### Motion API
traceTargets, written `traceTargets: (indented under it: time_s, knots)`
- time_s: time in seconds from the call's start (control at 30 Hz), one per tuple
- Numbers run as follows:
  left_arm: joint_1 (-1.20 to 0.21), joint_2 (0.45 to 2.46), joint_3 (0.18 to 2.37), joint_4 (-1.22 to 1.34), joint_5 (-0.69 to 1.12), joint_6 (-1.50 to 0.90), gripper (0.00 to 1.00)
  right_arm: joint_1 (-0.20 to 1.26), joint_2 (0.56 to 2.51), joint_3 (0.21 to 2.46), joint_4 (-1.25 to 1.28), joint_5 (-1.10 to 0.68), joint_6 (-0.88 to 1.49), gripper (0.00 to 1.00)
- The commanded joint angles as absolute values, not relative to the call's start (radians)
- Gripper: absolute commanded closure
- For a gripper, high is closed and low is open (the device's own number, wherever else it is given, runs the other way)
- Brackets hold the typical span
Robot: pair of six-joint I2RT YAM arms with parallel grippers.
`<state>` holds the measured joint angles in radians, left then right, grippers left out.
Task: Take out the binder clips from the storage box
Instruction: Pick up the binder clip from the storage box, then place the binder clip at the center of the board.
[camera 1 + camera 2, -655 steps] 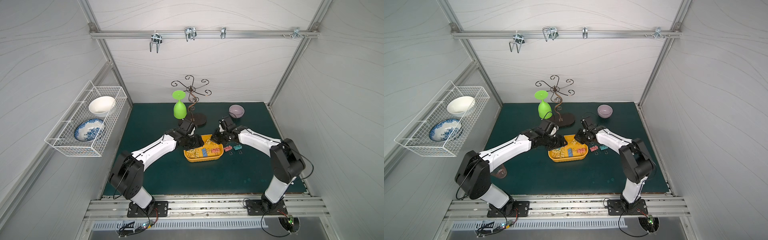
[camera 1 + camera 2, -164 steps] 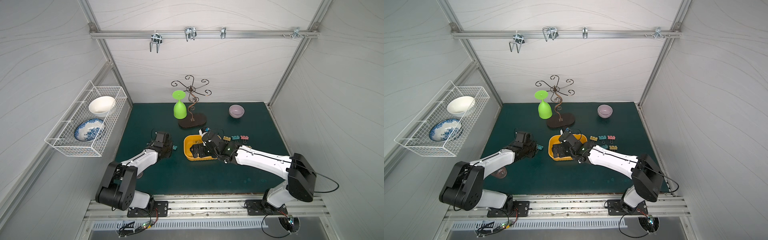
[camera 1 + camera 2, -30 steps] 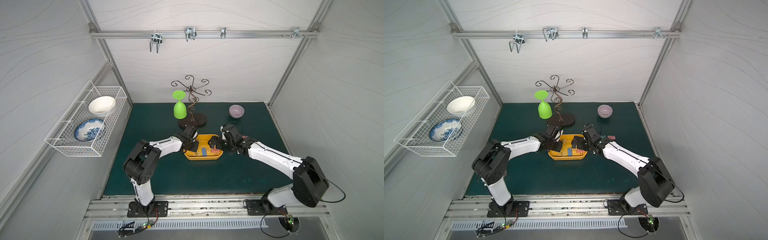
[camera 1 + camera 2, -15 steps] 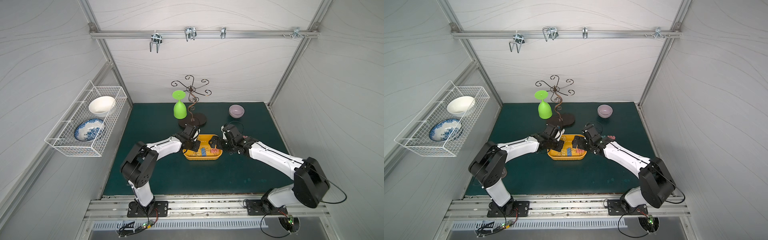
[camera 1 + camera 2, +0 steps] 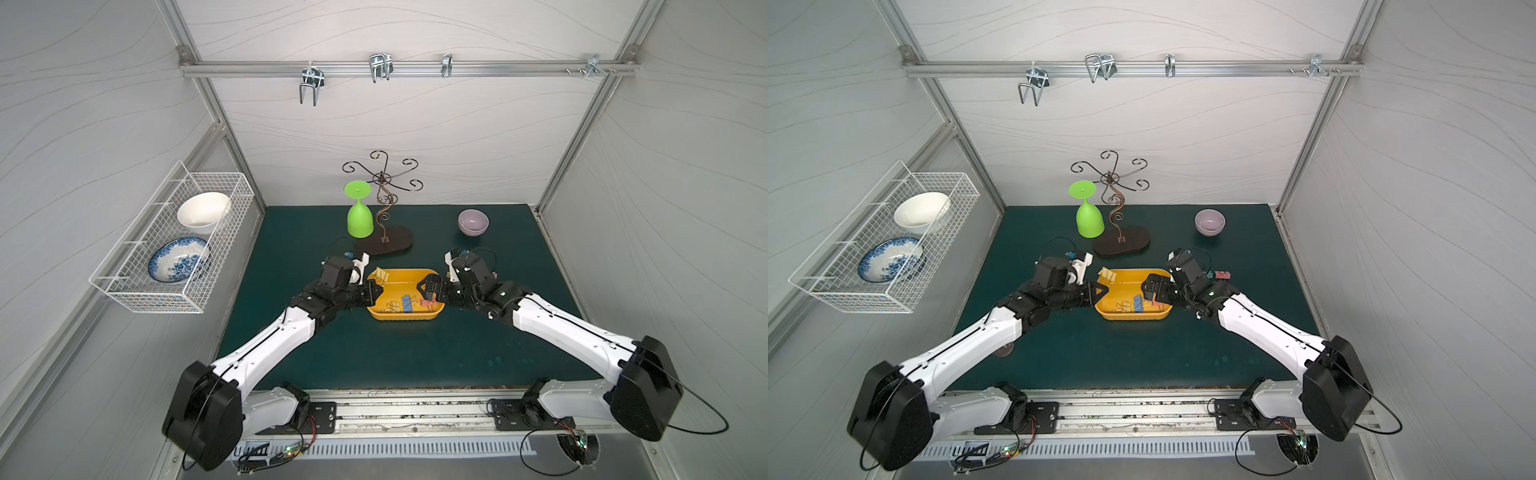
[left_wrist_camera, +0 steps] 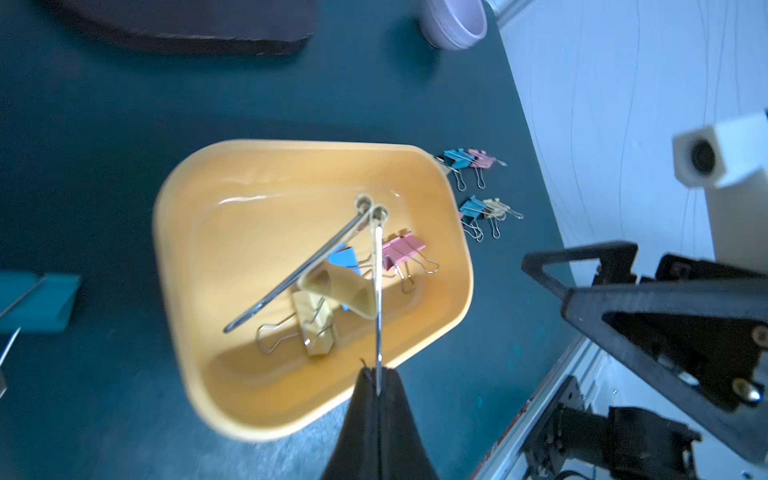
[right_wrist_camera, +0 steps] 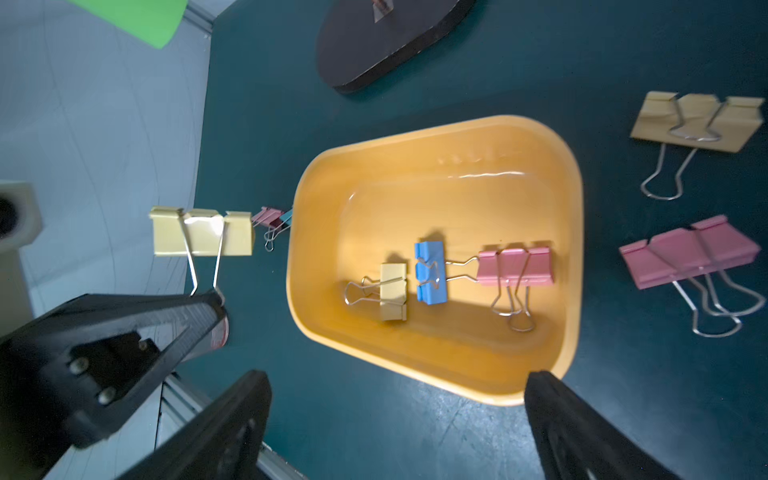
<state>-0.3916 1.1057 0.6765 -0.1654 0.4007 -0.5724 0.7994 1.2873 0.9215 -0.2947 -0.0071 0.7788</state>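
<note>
Binder clips (image 5: 406, 303): most out, one lifted, three to go

Dark green table mat (image 5: 374, 353). Yellow-orange storage box (image 5: 403, 317) near its middle, one arm reaching in from each end.

Left gripper (image 7: 214, 296) clenched on one wire handle of a large yellow clip (image 7: 201, 230). The clip hangs raised at the box's left end, off the box floor. Cannot tell whether it is fully past the rim.

Right gripper (image 7: 399, 374) spread wide and empty, hovering at the box's right end.

Left inside, in a row on the box floor: pink clip (image 7: 515, 266), blue clip (image 7: 430, 272), small yellow clip (image 7: 392, 291). One blue handle reaches to the pink body.

Already on the mat:
- just beside the right end, a teal-and-pink pair (image 6: 469, 160) and a teal-and-yellow pair (image 6: 486, 210)
- beyond the left end, a small pink-and-teal pair (image 7: 272, 218)

Judgement: well past halfway. Remaining work is to set down the held clip, then three more picks. The wire handles are thin targets, and blue and pink may drag out together.
</note>
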Motion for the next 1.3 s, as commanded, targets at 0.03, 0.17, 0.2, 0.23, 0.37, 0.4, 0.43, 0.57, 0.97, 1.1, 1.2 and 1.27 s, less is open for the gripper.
traceTargets:
  time_s: [0.03,0.17,0.2,0.23,0.37,0.4,0.43,0.57,0.97,1.1,1.2,1.27]
  knots:
    - [-0.247,0.910,0.578,-0.171,0.593,-0.740,1.00,0.877,1.300,0.943,-0.288,0.034,0.792,0.01]
    - [-0.085,0.810,0.544,-0.238,0.728,-0.784,1.00,0.946,1.351,1.012,-0.312,0.073,0.742,0.01]
    - [-0.042,0.797,0.527,-0.227,0.779,-0.817,1.00,0.960,1.368,1.035,-0.322,0.079,0.724,0.01]
    - [-0.006,0.788,0.507,-0.210,0.820,-0.857,1.00,0.971,1.382,1.055,-0.331,0.078,0.714,0.01]
    - [0.075,0.819,0.464,-0.211,0.925,-0.939,1.00,0.999,1.419,1.100,-0.337,0.080,0.704,0.01]
    - [0.090,0.839,0.454,-0.210,0.946,-0.959,1.00,1.006,1.425,1.108,-0.337,0.081,0.703,0.01]
    - [0.105,0.862,0.446,-0.206,0.969,-0.976,1.00,1.011,1.429,1.113,-0.338,0.083,0.701,0.01]
    - [0.166,0.928,0.452,-0.280,0.996,-0.958,1.00,1.021,1.443,1.129,-0.345,0.084,0.692,0.01]
    - [0.243,1.139,0.476,-0.431,0.894,-0.850,1.00,1.022,1.458,1.152,-0.359,0.086,0.678,0.01]
    - [0.265,1.236,0.443,-0.308,0.942,-0.883,1.00,1.022,1.468,1.158,-0.363,0.080,0.677,0.01]
    - [0.267,1.289,0.466,-0.298,0.950,-0.859,1.00,1.022,1.468,1.157,-0.365,0.081,0.672,0.01]
    - [0.266,1.306,0.489,-0.325,0.926,-0.827,1.00,1.021,1.468,1.151,-0.361,0.082,0.672,0.01]
